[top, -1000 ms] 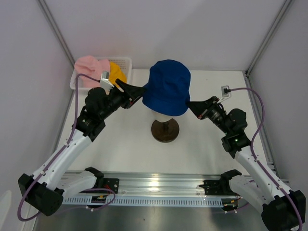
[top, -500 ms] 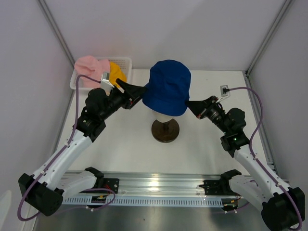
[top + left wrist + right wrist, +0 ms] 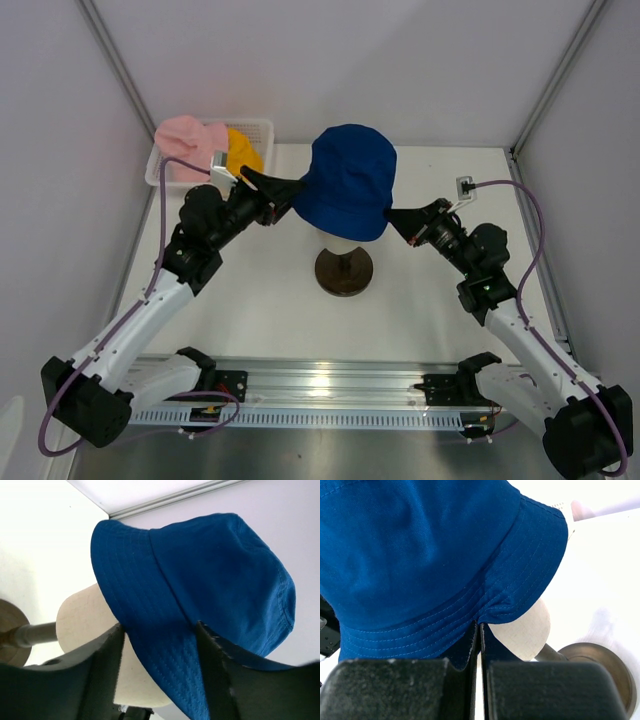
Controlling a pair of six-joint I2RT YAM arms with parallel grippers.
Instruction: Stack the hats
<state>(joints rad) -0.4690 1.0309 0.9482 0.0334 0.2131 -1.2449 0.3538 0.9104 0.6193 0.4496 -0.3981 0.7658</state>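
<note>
Care is needed: dark blue hat (image 3: 348, 180), set on the mannequin head (image 3: 84, 617) at mid-counter, is pinched at the brim by the closed right claw (image 3: 480, 628) and straddled by the open left claw (image 3: 159, 630), so it should be tugged down evenly.

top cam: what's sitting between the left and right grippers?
The dark blue fabric bucket hat on the cream egg-shaped mannequin head. The top external view shows the left gripper at one brim side, the right gripper at the other.

Mannequin head (image 3: 335, 240) under dark blue hat (image 3: 349, 180) blocks the centre, basket (image 3: 262, 128) fills far-left corner, tabletop (image 3: 270, 310) open elsewhere.
</note>
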